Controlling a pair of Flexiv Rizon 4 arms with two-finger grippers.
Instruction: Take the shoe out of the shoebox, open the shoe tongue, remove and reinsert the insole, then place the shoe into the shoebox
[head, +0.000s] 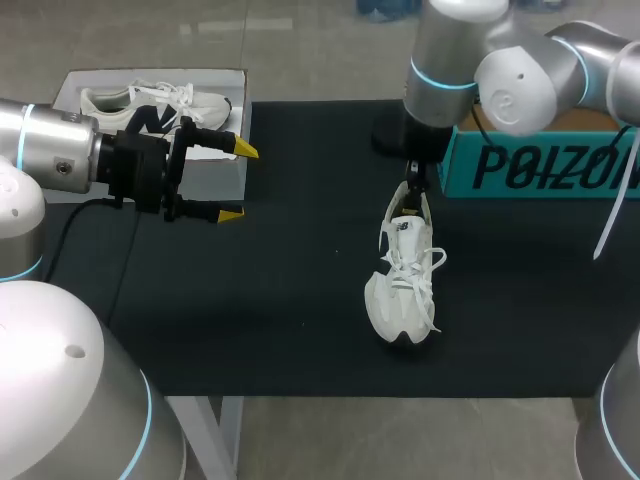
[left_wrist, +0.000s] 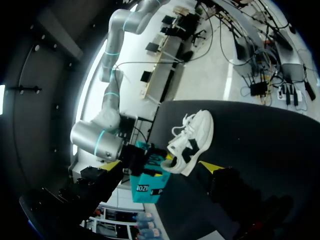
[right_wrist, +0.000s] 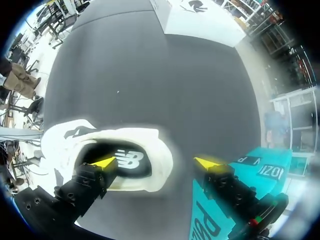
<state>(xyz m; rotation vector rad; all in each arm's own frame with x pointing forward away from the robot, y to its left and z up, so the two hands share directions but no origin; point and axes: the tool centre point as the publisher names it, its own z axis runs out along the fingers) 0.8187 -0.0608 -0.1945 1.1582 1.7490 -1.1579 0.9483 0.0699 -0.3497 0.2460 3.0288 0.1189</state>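
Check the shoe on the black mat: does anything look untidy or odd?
The white shoe lies on the mat with its laces loose and straggling over both sides. One finger of the right gripper sits inside its heel opening, not gripping.

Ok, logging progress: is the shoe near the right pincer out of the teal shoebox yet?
Out: the shoe stands sole-down on the black mat, just in front of the teal shoebox.
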